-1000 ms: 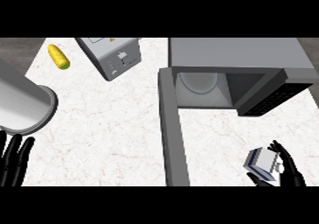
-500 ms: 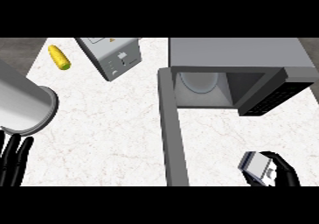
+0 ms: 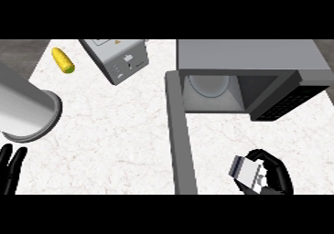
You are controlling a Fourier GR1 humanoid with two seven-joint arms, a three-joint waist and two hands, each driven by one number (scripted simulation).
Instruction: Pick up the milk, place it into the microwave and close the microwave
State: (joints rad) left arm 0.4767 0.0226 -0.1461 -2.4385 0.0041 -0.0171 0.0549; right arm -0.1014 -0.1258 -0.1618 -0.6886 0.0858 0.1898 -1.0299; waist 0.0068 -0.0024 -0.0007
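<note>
Head view, single frame. I am seeing the milk (image 3: 247,171) sitting low at the right of the white marbled counter (image 3: 115,137), near the view's lower edge. It is well short of the microwave (image 3: 254,55), to the right of the open door (image 3: 179,137). The carton is showing as a small grey-and-white box, tilted. Its long axis is running on a diagonal from upper left to lower right, the upper-left end pointing roughly toward the door. I cannot tell which end is the top. The right hand (image 3: 280,177) is wrapping round the carton from the right side, with dark fingers arching over its upper edge and curling down against it, so I am logging this as a grasp on the milk. I cannot tell whether the carton is touching the counter or is lifted off it. The microwave is standing open. Its door is reading as a long grey strip running down the view from the cavity's left corner, and a round turntable (image 3: 210,84) is visible inside. The dark control panel (image 3: 288,100) is angling off to the right. The left hand (image 3: 8,168) is resting at the lower left edge, fingers straight and holding nothing. A large grey cylinder (image 3: 24,112) is standing just above it. A yellow corn cob (image 3: 62,60) and a grey boxy appliance (image 3: 118,59) are sitting at the upper left, apart from each other.
</note>
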